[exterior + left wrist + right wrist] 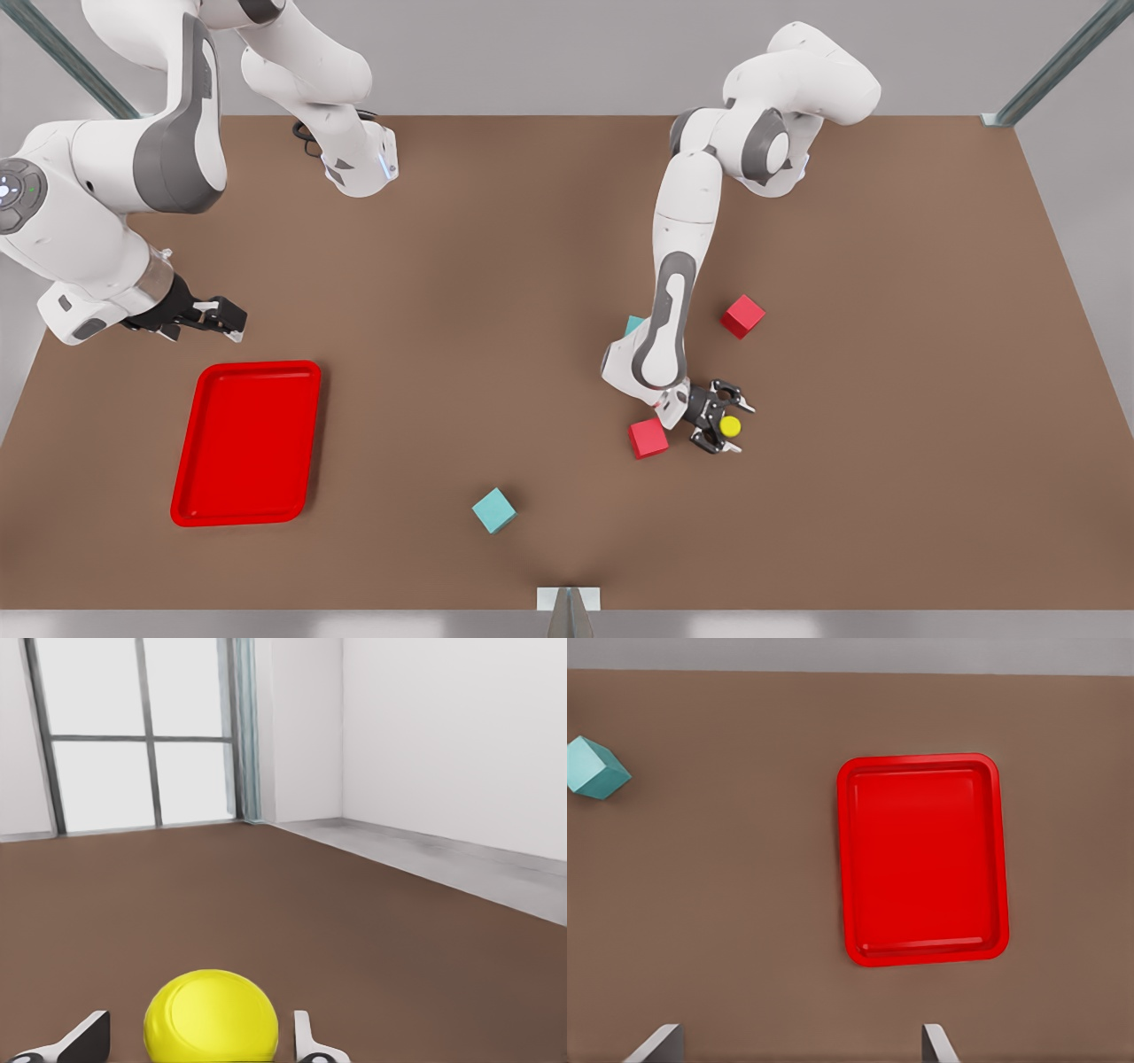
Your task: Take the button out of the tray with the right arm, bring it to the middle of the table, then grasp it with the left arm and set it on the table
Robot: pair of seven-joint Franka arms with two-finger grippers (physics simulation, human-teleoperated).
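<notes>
The button [730,426], with its round yellow cap [211,1014], sits between the fingers of my left gripper [742,428], on the front view's right, low over the table [886,399]. The left wrist view shows a small gap between the cap and each finger [306,1041], so this gripper is open. The red tray [248,443] lies at the front view's left with nothing in it [921,859]. My right gripper [221,319] hangs open above the table just behind the tray, its fingers spread wide [799,1045], holding nothing.
A red cube [648,438] lies right beside the left wrist. Another red cube [742,316] lies behind it. One teal cube [493,510] [595,768] sits near the front edge, and another [633,324] is partly hidden by the left forearm.
</notes>
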